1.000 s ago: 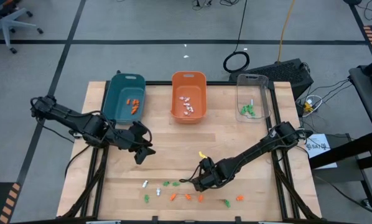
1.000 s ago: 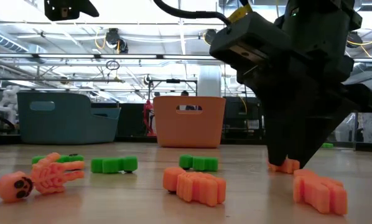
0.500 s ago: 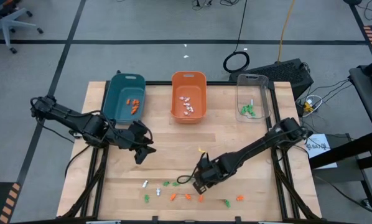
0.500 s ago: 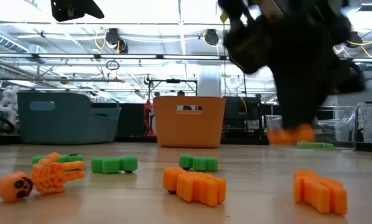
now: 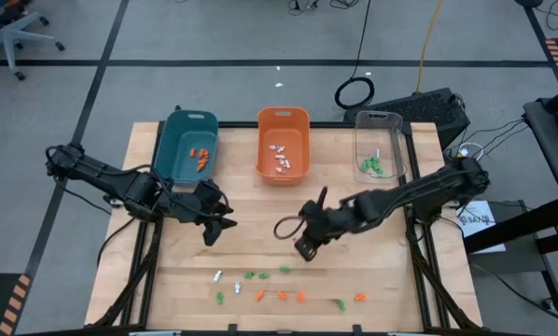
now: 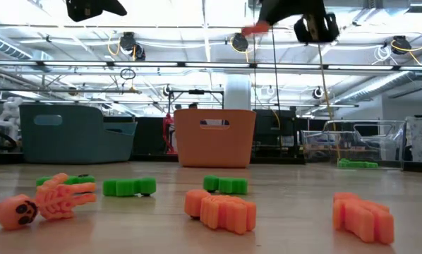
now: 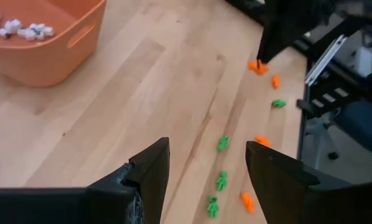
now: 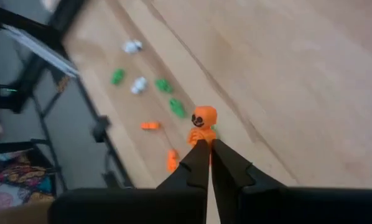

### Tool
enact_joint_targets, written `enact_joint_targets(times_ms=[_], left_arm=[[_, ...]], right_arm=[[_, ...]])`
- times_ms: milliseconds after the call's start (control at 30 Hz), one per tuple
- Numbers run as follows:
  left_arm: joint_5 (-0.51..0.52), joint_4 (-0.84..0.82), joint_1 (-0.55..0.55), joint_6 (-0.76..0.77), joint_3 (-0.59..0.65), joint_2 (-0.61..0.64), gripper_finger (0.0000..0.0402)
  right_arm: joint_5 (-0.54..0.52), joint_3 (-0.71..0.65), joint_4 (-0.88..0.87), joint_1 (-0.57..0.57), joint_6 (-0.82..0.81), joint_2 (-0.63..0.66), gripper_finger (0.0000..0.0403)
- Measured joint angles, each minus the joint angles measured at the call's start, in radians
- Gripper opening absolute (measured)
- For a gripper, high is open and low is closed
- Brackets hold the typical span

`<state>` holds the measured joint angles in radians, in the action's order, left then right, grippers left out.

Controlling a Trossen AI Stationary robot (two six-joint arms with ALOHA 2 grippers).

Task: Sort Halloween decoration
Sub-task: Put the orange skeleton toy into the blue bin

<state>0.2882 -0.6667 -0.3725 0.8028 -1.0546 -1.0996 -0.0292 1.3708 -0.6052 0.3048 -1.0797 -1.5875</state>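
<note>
Low view, nearest the lens: I note the scattered small plastic Halloween trinkets [image 6: 221, 211] in orange and green lying on the pale wooden table [image 6: 281, 233] as before, but the orange piece that sat under the right arm a second ago is gone from the boards. I now see the right gripper [image 8: 206, 155] well above the table, where a second ago it was down among the trinkets. Its fingers are pressed together on a small orange pumpkin-headed figure [image 8: 203, 126], seen overhead near mid-table [image 5: 301, 250]. My left gripper [image 7: 206, 171] hangs unchanged over the table's left side, fingers spread, empty. Farther back stand the teal plastic bin [image 5: 188, 145], the orange plastic bin [image 5: 283, 143] and the clear plastic bin [image 5: 380, 146], each holding sorted pieces.
</note>
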Motion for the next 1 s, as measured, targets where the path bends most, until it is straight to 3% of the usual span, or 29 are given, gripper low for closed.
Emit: enact_joint_targets(times_ms=[300, 667, 1000], left_arm=[[0.021, 0.07, 0.044, 0.001, 0.0, 0.0, 0.0212], [0.025, 0.174, 0.149, -0.003, 0.0, 0.0, 0.0212], [0.025, 0.19, 0.198, -0.002, 0.0, 0.0, 0.0212]], right_arm=[[0.006, 0.0, 0.014, -0.083, 0.194, 0.095, 0.0001], [-0.004, 0.0, 0.212, -0.172, 0.535, 0.192, 0.0], [-0.153, 0.001, 0.243, -0.193, 1.043, 0.276, 0.0]])
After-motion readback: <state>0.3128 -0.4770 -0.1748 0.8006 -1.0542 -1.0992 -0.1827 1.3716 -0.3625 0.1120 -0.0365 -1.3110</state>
